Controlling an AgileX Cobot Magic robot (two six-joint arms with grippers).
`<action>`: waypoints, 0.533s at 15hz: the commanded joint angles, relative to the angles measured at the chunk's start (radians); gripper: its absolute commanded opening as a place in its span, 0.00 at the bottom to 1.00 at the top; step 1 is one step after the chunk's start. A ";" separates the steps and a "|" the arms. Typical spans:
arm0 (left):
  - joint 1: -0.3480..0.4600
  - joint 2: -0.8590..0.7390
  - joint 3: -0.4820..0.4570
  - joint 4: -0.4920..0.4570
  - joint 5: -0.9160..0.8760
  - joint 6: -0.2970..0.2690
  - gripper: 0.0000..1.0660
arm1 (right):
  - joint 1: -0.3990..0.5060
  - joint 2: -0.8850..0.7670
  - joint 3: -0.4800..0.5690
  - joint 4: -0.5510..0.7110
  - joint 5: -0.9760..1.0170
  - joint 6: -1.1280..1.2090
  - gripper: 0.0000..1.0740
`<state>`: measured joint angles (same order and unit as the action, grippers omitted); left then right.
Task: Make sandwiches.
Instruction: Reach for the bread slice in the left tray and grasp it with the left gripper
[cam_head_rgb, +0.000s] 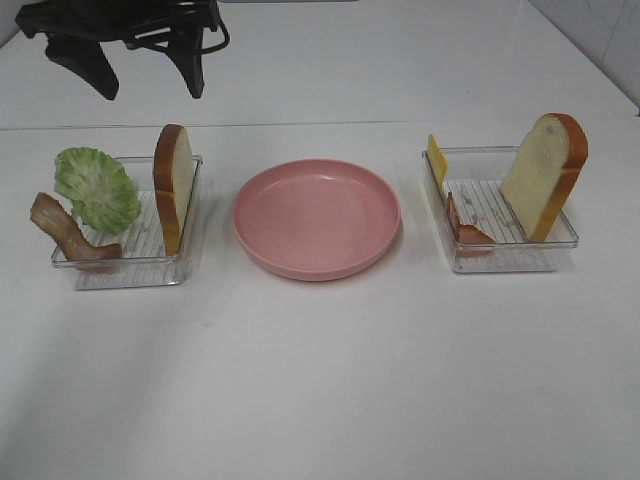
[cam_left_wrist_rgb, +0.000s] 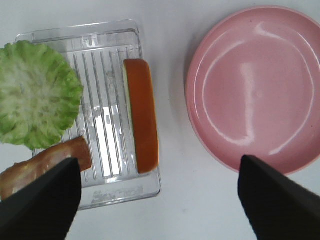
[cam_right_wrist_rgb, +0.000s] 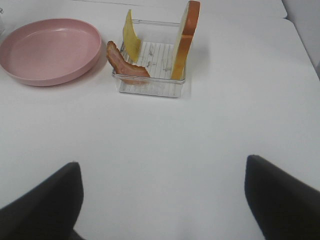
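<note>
Both left gripper (cam_left_wrist_rgb: 159, 160) and right gripper (cam_right_wrist_rgb: 162, 161) spread wide, nothing gripped; left bread slice (cam_head_rgb: 172, 190) on edge in left tray (cam_head_rgb: 130, 272) at 9 o'clock of pink plate (cam_head_rgb: 318, 270), right bread slice (cam_head_rgb: 545, 175) in right tray (cam_head_rgb: 500, 262) at 3 o'clock.

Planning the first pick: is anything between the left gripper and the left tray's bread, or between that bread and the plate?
Nothing visible blocks the open left gripper from the bread, which stands on edge in the tray beside the plate. Only the low tray wall lies between them.
</note>
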<state>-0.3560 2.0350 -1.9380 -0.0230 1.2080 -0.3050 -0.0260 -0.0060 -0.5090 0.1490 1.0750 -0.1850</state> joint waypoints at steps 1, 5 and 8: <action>-0.011 0.073 -0.039 0.023 0.040 -0.018 0.73 | -0.008 -0.014 0.002 0.001 -0.006 -0.001 0.77; -0.011 0.154 -0.039 0.031 0.014 -0.018 0.73 | -0.008 -0.014 0.002 0.001 -0.006 -0.001 0.77; -0.011 0.189 -0.038 0.031 -0.028 -0.018 0.71 | -0.008 -0.014 0.002 0.001 -0.006 -0.001 0.77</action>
<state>-0.3620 2.2140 -1.9710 0.0000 1.1930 -0.3170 -0.0260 -0.0060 -0.5090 0.1490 1.0750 -0.1850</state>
